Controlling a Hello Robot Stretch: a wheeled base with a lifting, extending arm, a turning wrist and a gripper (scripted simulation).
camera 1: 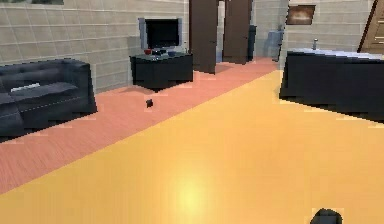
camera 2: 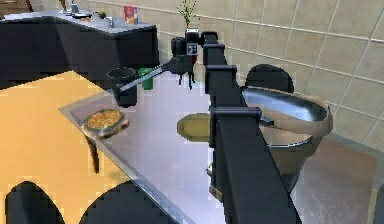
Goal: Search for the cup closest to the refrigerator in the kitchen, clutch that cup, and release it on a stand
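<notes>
Forward view: you see a sofa (camera 1: 45, 90) and a TV (camera 1: 162, 33) on a low dark cabinet (camera 1: 162, 70) | Arm side view: gripper (camera 2: 165, 70) is at the glass table (camera 2: 150, 140) — a green cup-like thing (camera 2: 147, 78) stands right by its fingers, beside a dark pot (camera 2: 122, 78) | Hold — you cannot tell.

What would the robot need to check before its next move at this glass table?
1. Claw out over the clear glass table: ok.
2. Small green cup-like container at the claw: ok.
3. Claw holding anything: cannot tell.
4. Dark round pot apart from the claw: cannot tell.
5. Round brown dish of food apart from the dark square arm bar: ok.
6. A stand in sight, the black TV stand ahead: ok.
</notes>
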